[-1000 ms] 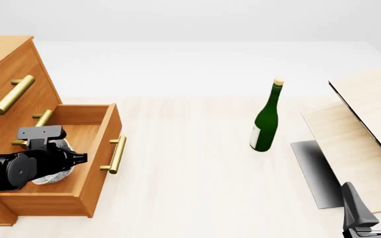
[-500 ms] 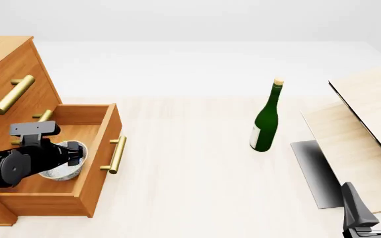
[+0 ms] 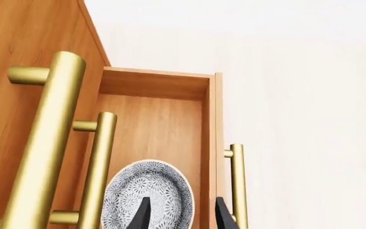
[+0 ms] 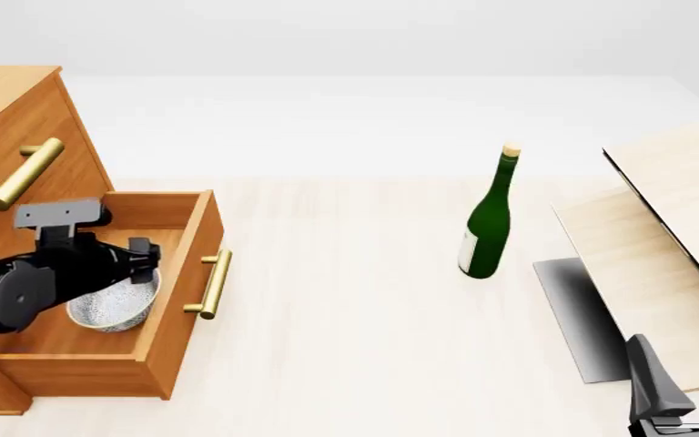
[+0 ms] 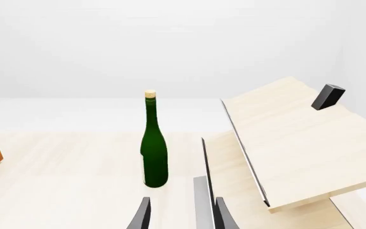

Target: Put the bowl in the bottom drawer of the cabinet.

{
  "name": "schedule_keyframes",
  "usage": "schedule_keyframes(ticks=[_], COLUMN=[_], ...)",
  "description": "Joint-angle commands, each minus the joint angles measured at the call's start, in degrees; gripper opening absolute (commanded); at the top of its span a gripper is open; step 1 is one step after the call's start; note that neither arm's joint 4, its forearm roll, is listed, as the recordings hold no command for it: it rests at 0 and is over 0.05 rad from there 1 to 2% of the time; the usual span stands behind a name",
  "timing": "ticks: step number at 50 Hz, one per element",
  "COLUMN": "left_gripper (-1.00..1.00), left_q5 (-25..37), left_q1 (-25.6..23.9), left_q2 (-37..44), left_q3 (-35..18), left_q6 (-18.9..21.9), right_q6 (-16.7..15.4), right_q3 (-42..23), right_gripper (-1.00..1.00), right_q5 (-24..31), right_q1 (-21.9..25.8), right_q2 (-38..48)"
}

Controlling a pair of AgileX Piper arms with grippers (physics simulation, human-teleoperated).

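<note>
The speckled white-grey bowl (image 4: pixel 109 309) (image 3: pixel 148 193) lies on the floor of the pulled-out bottom drawer (image 4: pixel 192 238) (image 3: pixel 154 86) of the orange-brown cabinet (image 4: pixel 10 118). My left gripper (image 4: pixel 143 261) (image 3: pixel 181 206) hovers just above the bowl's far side, open, with nothing between its fingers. In the left wrist view one finger stands over the bowl and the other over the drawer's front wall. The drawer's brass handle (image 4: pixel 215 285) faces the table's middle. My right gripper (image 4: pixel 683 353) (image 5: pixel 183 206) is low at the near right, open and empty.
A green wine bottle (image 4: pixel 488 218) (image 5: pixel 154 148) stands upright mid-table. Pale wooden boards (image 4: pixel 677 209) lean at the right over a grey sheet (image 4: pixel 574 314). A small black block (image 5: pixel 328 96) sits on the upper board. The upper drawers' brass handles (image 3: pixel 43 143) overhang the open drawer.
My left gripper has let go of the bowl, opened and lifted up and back from it. The bowl stays on the drawer floor. The right arm has not moved.
</note>
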Motion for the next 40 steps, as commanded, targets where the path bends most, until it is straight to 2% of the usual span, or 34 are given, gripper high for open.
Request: schedule_keyframes(ticks=[1, 14, 22, 40], left_gripper=[1.0, 1.0, 1.0, 1.0], left_q5=[3.44, 5.46, 8.95, 11.65], left_q1=[-0.27, -1.67, -1.58, -1.46], left_q2=[-3.23, -6.17, -8.96, -10.11], left_q3=[-3.0, -5.15, -7.6, -11.02], left_q6=[1.03, 0.99, 2.28, 4.99], right_q6=[0.01, -0.01, -0.01, 0.0], right_q3=[0.0, 0.0, 0.0, 0.0], right_gripper=[1.0, 1.0, 1.0, 1.0], right_q5=[0.0, 0.0, 0.01, 0.0], right_q1=[-0.02, -0.01, 0.0, 0.0], right_q2=[0.0, 0.0, 0.0, 0.0])
